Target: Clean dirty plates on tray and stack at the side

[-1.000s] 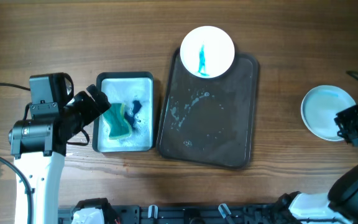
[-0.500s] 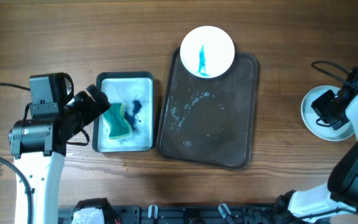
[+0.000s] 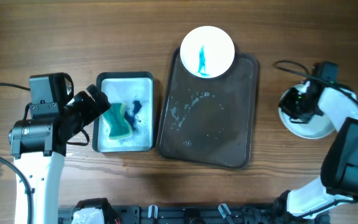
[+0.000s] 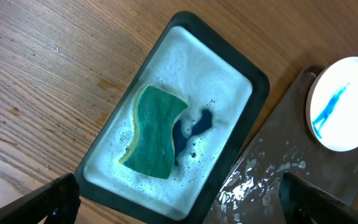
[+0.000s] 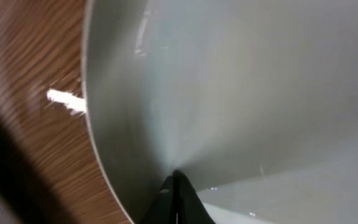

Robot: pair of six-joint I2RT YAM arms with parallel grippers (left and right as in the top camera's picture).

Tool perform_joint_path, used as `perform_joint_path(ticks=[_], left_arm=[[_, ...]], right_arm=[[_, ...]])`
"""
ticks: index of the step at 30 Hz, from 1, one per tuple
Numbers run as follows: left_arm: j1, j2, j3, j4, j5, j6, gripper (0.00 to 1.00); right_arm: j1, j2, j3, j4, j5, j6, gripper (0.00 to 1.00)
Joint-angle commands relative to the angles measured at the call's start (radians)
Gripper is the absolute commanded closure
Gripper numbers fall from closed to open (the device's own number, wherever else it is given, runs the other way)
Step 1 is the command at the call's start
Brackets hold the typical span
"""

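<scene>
Right hand at clean plate rim, grip unclear, left hand spread above basin edge

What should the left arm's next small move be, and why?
Probably lower the left pincer onto the green-and-yellow sponge and close. Its fingers stand open above the foamy rectangular basin, the sponge lies loose, and the white round plate on the dark tray bears a blue streak.

Tray middle lying bare, open from above; dirty plate occupying far edge; right arm hanging over clean plate beside tray.
</scene>
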Motion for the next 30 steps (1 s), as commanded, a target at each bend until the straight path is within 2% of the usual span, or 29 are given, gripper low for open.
perform_joint_path(ticks=[1,4,7,10,12,14,17,22,24,26,30], left_arm=[[0.006,-0.004,0.017,0.003,0.008,0.005,0.0],[0.006,-0.004,0.017,0.003,0.008,0.005,0.0],[0.006,-0.004,0.017,0.003,0.008,0.005,0.0],[0.006,-0.004,0.017,0.003,0.008,0.005,0.0],[0.006,-0.003,0.017,0.003,0.008,0.005,0.0],[0.006,-0.004,0.017,0.003,0.008,0.005,0.0],[0.006,-0.004,0.017,0.003,0.008,0.005,0.0],[0.006,-0.004,0.017,0.003,0.008,0.004,0.0],[0.006,-0.004,0.017,0.003,0.008,0.005,0.0],[0.006,-0.004,0.017,0.003,0.008,0.005,0.0],[0.006,-0.003,0.017,0.003,0.008,0.005,0.0]], right_arm=[[0.058,0.009,-0.019,-0.02,-0.034,0.021,0.82],[0.075,-0.053,0.007,-0.024,-0.035,0.02,0.82],[0.121,-0.162,0.035,-0.024,-0.043,-0.059,0.81],[0.217,-0.286,0.072,-0.024,-0.105,-0.214,0.72],[0.293,-0.337,0.105,-0.038,-0.093,-0.233,0.64],[0.368,-0.35,0.163,-0.083,-0.052,-0.23,0.61],[0.448,-0.299,0.277,-0.113,0.02,-0.222,0.56],[0.427,-0.126,0.404,-0.058,0.068,-0.227,0.52],[0.408,-0.049,0.415,0.003,0.068,-0.233,0.48],[0.396,0.03,0.414,0.083,0.068,-0.251,0.41],[0.391,0.16,0.414,0.212,0.061,-0.291,0.4]])
